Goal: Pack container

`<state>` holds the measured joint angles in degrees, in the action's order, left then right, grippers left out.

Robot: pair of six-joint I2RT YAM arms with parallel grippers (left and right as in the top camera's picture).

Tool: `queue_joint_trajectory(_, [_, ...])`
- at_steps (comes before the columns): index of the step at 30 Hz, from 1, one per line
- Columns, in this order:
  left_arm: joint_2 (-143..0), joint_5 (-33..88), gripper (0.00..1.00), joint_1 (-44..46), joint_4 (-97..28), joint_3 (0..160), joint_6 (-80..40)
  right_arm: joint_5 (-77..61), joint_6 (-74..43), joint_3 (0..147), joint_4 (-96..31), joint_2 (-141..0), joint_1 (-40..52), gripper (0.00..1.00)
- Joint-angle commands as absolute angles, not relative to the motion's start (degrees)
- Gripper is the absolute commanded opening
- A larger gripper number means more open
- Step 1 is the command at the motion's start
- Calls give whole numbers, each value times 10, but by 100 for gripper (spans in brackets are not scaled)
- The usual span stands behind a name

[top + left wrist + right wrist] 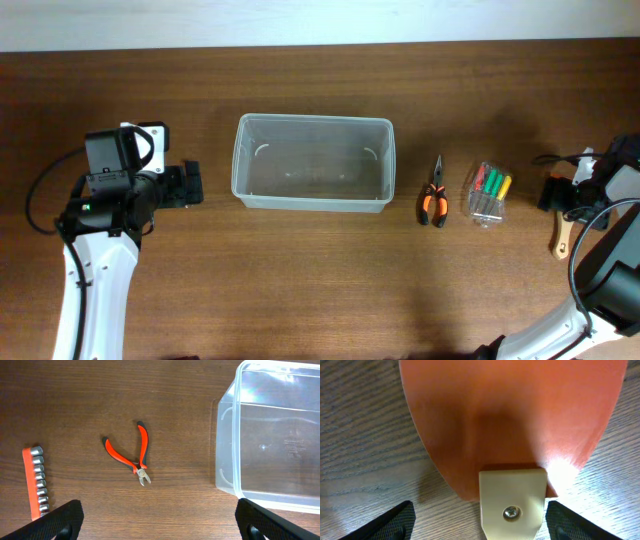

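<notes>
Evidently nothing is packed yet: the container [311, 118] is seen empty at the middle of the counter [300, 290].
The right end effector [479, 519] is held wide astride the cream handle of a flat orange tool [515, 420] at the right edge, nothing gripped, presumably so a grasp can be made. The left end effector [160, 517] is spread wide and empty over red cutters [131, 455] left of the container, likely staged for another pick.

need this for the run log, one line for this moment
clear rectangular plastic tub: empty | left pincer: open | right pincer: open over orange-brown flat object
</notes>
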<state>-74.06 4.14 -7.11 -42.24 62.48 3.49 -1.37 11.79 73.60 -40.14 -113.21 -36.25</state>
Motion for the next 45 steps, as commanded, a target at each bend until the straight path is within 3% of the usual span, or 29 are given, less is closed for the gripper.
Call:
queue_joint_trajectory(1, [-743,50,99,-73,-421,635,44,-3,89,718,-396,-1142,-364,83])
queue_joint_trajectory(14, [-743,50,99,-73,-421,635,44,7,107,710,-389,-1159,-385,88])
queue_joint_trajectory(25, [-743,50,99,-73,-421,635,44,-6,25,710,-468,-1159,-409,85])
queue_joint_trajectory(45, [-743,50,99,-73,-421,635,44,-9,42,757,-493,-1181,-409,84])
